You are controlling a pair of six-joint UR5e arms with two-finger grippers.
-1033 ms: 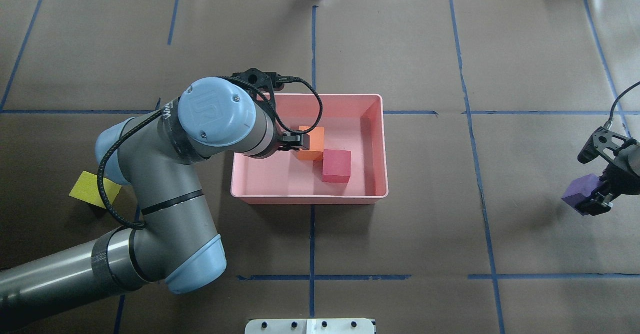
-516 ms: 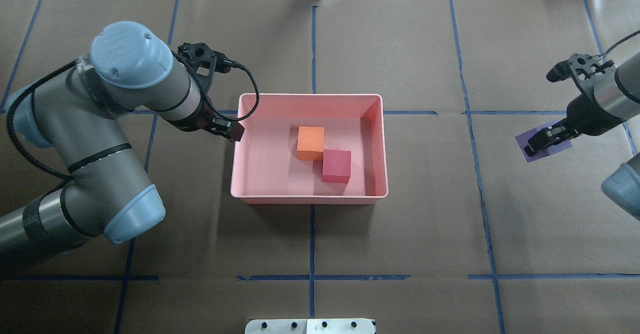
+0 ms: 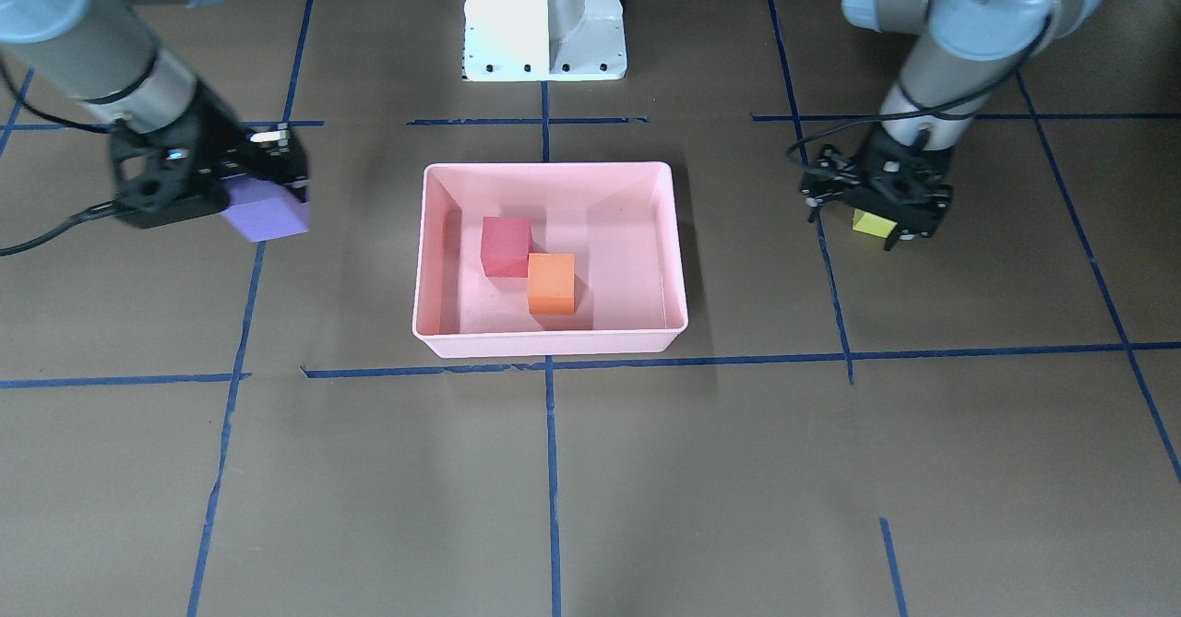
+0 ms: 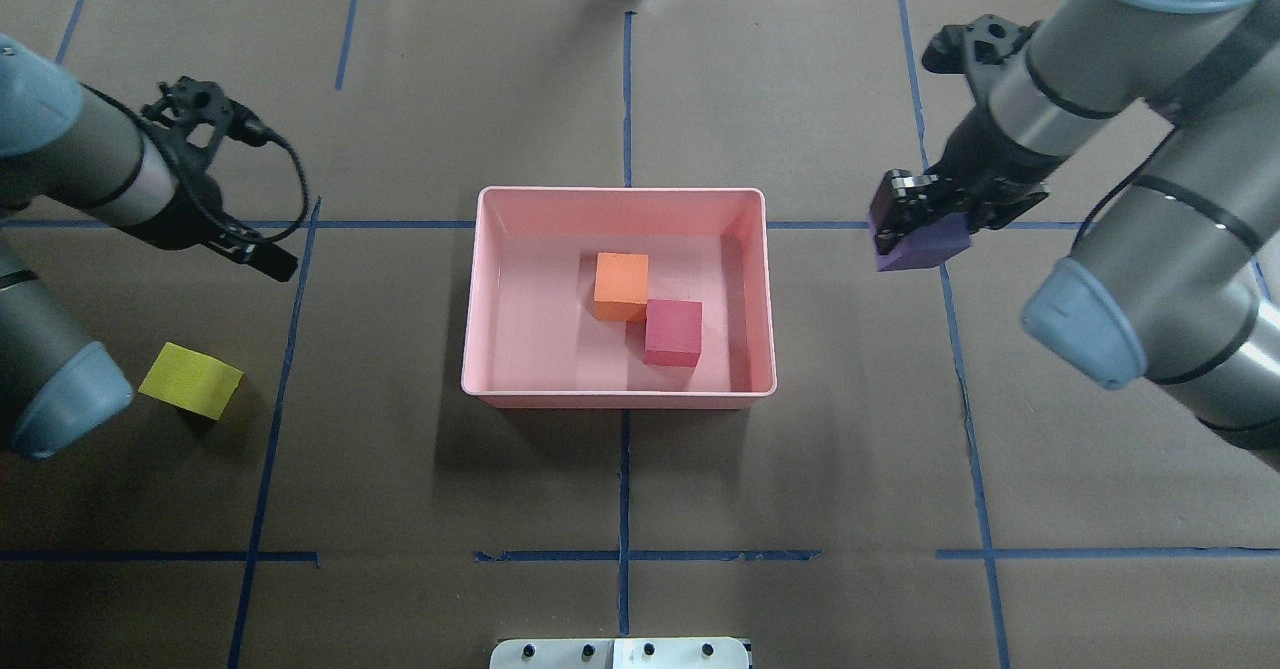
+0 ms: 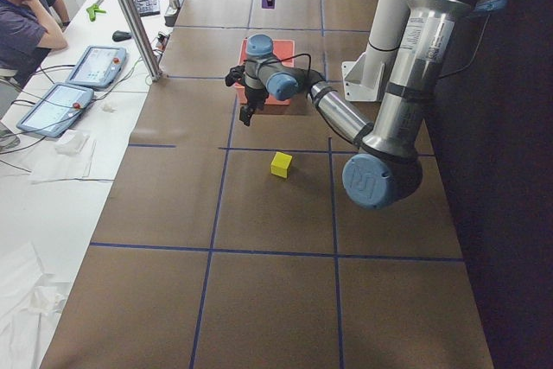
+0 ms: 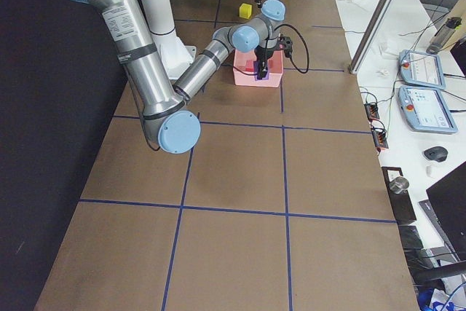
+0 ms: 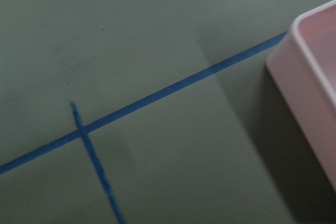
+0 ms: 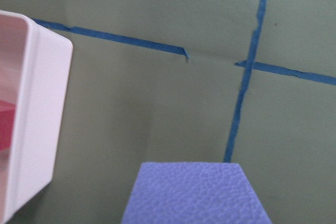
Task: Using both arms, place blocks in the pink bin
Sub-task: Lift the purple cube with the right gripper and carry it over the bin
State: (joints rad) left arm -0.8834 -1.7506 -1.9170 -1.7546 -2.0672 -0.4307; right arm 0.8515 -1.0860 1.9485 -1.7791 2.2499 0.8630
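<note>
now, two blocks lie in the pink bin (image 4: 620, 396) and two are outside it.
lower left of the overhead frame, the yellow-green block (image 4: 190, 380) sits alone; mid-frame, the red-pink block (image 4: 673, 331) and orange block (image 4: 621, 286) touch corners inside the bin; higher at left, the left gripper (image 4: 272, 263) hangs, its jaws wide open; at right, the right gripper (image 4: 915, 234) clamps the purple block (image 4: 915, 251) beside the bin.

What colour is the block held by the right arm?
Purple block; overhead view shows it best.
</note>
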